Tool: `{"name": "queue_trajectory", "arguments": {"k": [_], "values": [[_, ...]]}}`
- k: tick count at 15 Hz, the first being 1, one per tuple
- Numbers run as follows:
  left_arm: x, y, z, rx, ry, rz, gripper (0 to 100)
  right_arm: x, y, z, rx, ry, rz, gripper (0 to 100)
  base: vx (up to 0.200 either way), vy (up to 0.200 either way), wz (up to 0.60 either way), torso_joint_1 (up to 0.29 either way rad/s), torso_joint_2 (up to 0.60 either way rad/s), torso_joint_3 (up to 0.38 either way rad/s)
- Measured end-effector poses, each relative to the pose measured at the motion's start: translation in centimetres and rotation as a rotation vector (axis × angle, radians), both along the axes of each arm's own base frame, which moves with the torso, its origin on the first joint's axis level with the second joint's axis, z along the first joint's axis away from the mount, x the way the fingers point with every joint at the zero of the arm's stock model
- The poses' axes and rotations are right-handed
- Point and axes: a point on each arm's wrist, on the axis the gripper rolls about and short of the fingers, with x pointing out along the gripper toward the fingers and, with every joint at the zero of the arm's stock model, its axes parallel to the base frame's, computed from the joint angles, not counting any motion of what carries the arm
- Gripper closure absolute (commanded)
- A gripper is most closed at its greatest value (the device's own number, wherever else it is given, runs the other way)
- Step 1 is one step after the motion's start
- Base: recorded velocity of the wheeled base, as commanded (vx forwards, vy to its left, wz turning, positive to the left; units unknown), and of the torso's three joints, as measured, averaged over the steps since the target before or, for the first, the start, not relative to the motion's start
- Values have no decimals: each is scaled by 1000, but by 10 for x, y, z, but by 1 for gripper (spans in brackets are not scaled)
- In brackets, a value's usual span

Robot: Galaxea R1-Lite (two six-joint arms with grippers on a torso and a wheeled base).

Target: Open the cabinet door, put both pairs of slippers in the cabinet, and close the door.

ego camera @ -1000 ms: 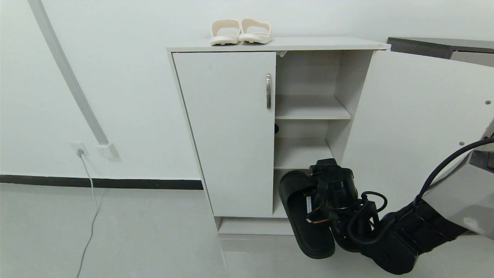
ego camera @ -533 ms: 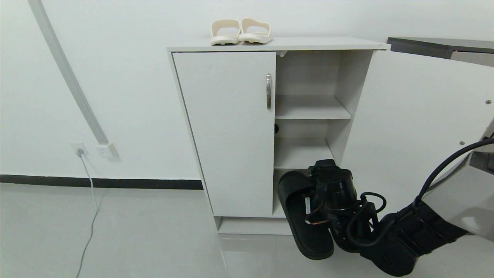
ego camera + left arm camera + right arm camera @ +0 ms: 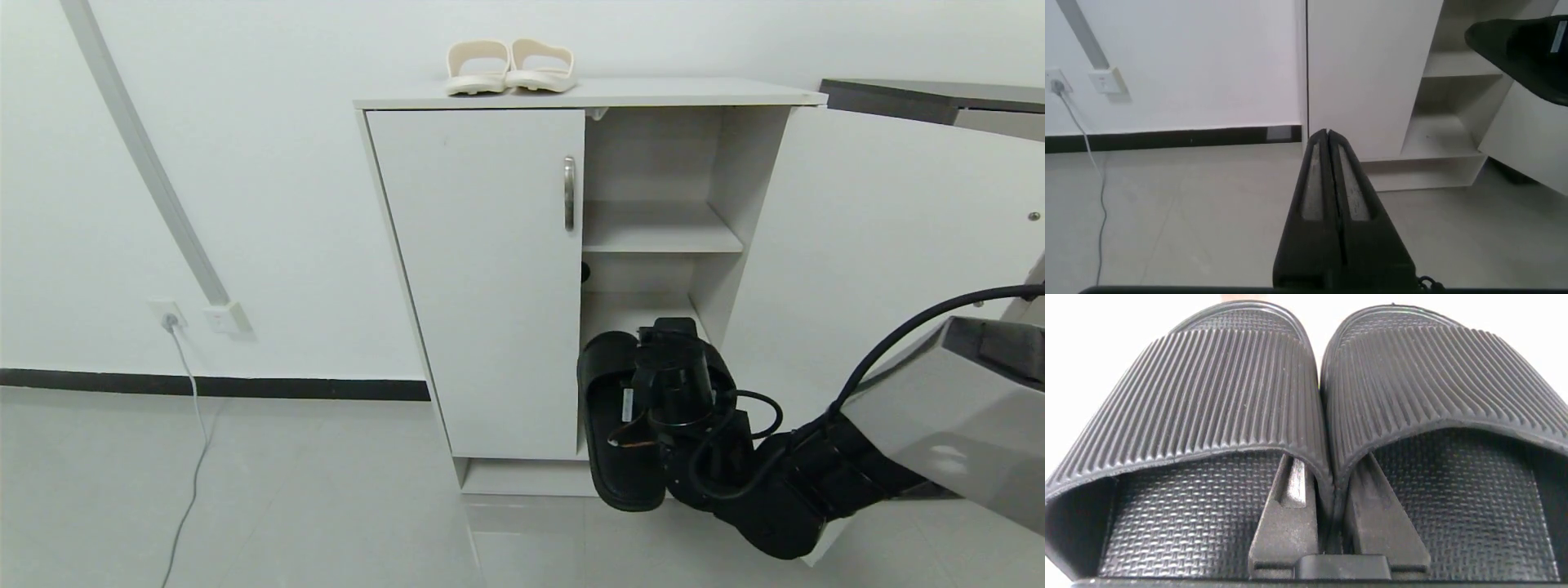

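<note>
**Right jaws holding black slippers (image 3: pixel 612 478) at the cabinet (image 3: pixel 482 278) mouth**

My right jaws are pinched tight on the touching inner walls of the black slippers, one finger inside each shoe. Just beyond them the cabinet's right door (image 3: pixel 882 245) stands swung open. The cream slippers (image 3: pixel 510 67) sit well above, on the cabinet top. My left jaws are closed and empty.

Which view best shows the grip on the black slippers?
Right wrist view: the right gripper clamps the black slippers by their adjoining straps. Head view: wrist hides it. Left wrist view: one slipper edge, far off.
</note>
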Motion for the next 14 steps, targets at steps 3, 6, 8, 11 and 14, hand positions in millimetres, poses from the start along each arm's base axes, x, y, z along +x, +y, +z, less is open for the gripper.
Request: {"name": "queue_trajectory", "arguments": {"k": [3,6,8,11,14], "values": [[0,0,0,1,0,1,100,9,3,-6,-1,-4,-29,100,0,-67,0,-1,-1,2],[0,0,0,1,0,1,100,11,5,-11,-4,2,-31,100,0,-200,0,-1,-1,1],[0,0,0,0,0,2,100,12,4,-13,-9,7,-36,100,0,-200,0,5,2,2],[0,0,0,1,0,1,100,12,4,-16,-15,11,-36,100,0,0,0,0,0,0],[0,0,0,1,0,1,100,12,6,-21,-22,20,-32,100,0,0,0,0,0,0]]}}
